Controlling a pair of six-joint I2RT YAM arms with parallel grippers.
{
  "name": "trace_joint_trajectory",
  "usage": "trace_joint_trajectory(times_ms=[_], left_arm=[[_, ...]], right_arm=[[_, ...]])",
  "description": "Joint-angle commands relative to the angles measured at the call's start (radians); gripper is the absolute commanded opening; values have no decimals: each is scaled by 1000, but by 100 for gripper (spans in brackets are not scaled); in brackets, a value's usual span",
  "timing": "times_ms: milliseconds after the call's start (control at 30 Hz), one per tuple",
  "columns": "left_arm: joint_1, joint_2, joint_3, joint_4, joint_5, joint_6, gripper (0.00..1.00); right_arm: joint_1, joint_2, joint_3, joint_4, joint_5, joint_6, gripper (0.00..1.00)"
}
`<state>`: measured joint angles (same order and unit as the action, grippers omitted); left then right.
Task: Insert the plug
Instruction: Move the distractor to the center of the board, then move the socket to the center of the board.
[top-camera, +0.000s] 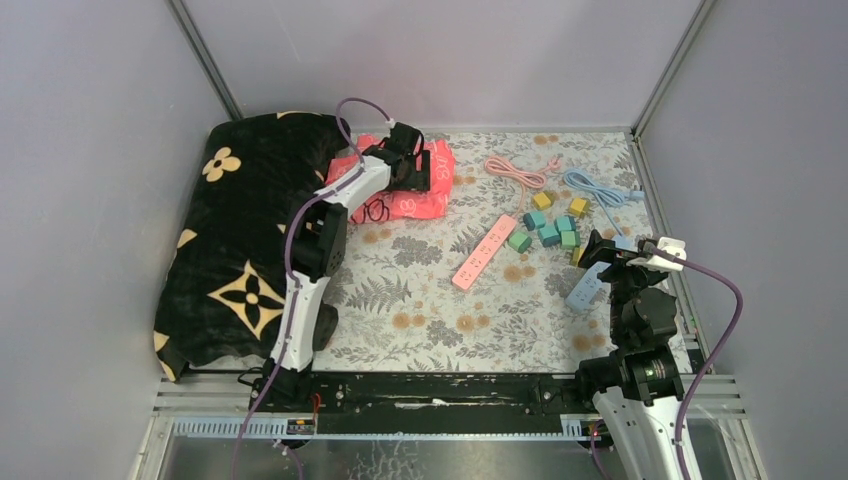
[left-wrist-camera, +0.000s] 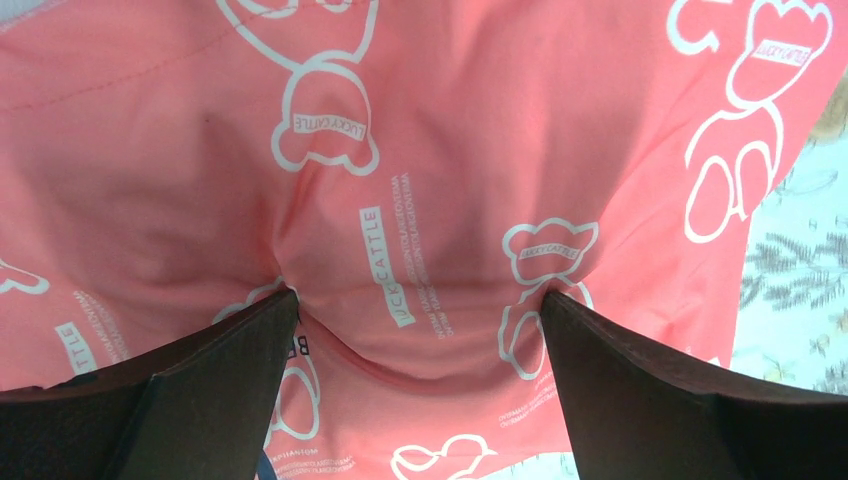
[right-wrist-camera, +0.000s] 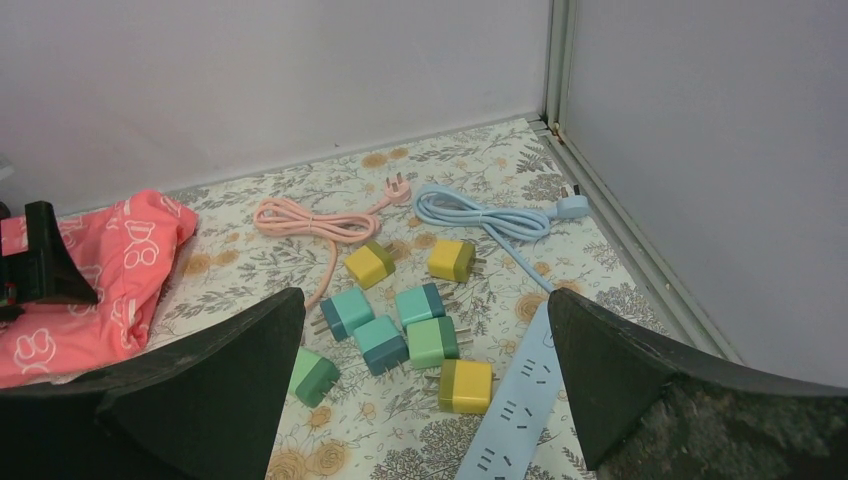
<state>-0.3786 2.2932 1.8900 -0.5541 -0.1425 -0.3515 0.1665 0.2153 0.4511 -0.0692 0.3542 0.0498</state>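
Right gripper (right-wrist-camera: 422, 298) hangs at 4 o'clock of the floral-print table cover (top-camera: 420, 300), jaws fully apart, holding nothing. We find the small two-tone cube plugs (right-wrist-camera: 380, 345) loose on the cover at 1 o'clock, just beside the far end of the pink plastic power strip (top-camera: 486, 252); a light blue power strip (right-wrist-camera: 510, 420) lies at 3 o'clock. Left gripper (left-wrist-camera: 420, 295), at 11 o'clock, is spread just as wide over salmon-pink printed cloth (left-wrist-camera: 450, 150), fingertips (left-wrist-camera: 270, 310) denting it, nothing grasped.

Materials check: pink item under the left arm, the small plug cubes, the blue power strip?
Pink item: seemingly thin fabric, matte; soft creases, stitch line, printed white bears.
Plug cubes: probably molded plastic, satin two-tone shells, metal prongs.
Blue power strip: likely smooth hard plastic; rigid flat body with socket slots.
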Motion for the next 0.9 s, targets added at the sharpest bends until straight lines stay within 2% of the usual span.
trace_joint_trajectory(times_ms=[0, 100, 200, 533, 867], left_arm=[[38, 112, 120, 20, -47, 114, 100], [52, 127, 167, 20, -22, 134, 100], [50, 84, 150, 26, 13, 131, 100], [5, -309, -190, 151, 90, 55, 100], [-200, -568, -498, 204, 93, 5, 100]], right_arm=[[8, 5, 5, 49, 3, -8, 99], [7, 9, 6, 47, 1, -7, 99], [7, 10, 8, 44, 2, -8, 99], [7, 6, 9, 43, -2, -8, 99], [8, -10, 11, 37, -7, -6, 99]])
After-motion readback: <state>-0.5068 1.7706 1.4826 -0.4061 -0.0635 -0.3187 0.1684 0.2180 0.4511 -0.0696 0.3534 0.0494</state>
